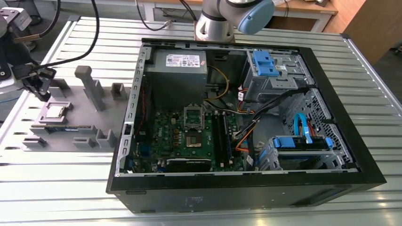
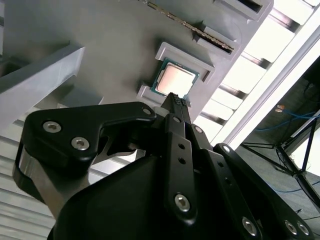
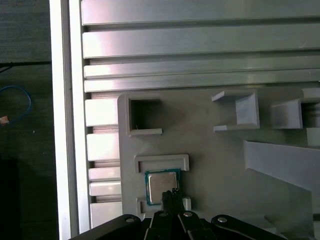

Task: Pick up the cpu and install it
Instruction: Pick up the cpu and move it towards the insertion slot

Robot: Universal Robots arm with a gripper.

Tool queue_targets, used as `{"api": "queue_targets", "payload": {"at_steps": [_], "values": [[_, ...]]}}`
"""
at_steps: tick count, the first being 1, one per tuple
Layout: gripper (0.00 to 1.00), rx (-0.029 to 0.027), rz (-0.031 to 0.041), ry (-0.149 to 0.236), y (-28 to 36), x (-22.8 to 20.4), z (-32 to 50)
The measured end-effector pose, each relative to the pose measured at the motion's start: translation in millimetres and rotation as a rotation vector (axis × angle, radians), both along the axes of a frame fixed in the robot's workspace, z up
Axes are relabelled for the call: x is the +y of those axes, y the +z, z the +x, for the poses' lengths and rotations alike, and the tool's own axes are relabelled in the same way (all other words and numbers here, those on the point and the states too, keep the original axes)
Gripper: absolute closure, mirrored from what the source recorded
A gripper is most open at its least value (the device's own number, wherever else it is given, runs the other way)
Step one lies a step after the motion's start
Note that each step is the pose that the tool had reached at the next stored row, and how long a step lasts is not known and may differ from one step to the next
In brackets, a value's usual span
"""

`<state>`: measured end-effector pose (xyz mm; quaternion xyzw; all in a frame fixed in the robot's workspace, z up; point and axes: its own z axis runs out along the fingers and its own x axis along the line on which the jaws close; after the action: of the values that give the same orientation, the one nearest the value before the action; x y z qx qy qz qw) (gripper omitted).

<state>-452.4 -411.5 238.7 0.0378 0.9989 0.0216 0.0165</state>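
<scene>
The cpu (image 1: 55, 111) is a small silver square lying flat in a framed pocket of the grey holder plate (image 1: 75, 106), at the exterior view's left, outside the computer case. My gripper (image 1: 43, 95) hangs just above it, toward the plate's far edge. In both wrist views the black fingers come together into one narrow point, shut with nothing between them. That point (image 2: 175, 98) hovers over one edge of the cpu (image 2: 173, 80), apart from it. The first wrist view shows the gripper (image 3: 172, 192) over the cpu (image 3: 159, 184) too.
The open computer case (image 1: 248, 188) lies at the exterior view's right, with the green motherboard (image 1: 179, 141), grey power supply (image 1: 178, 66) and blue drive brackets (image 1: 264, 63) inside. A memory stick (image 1: 66, 127) and upright grey posts (image 1: 91, 87) stand on the holder plate near the cpu.
</scene>
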Motion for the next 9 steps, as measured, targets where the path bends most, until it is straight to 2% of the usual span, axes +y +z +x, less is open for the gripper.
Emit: {"api": "queue_targets", "payload": {"at_steps": [9], "values": [[0.89,0.0013,0.0,0.0,-12.8,-3.9,0.0]]}}
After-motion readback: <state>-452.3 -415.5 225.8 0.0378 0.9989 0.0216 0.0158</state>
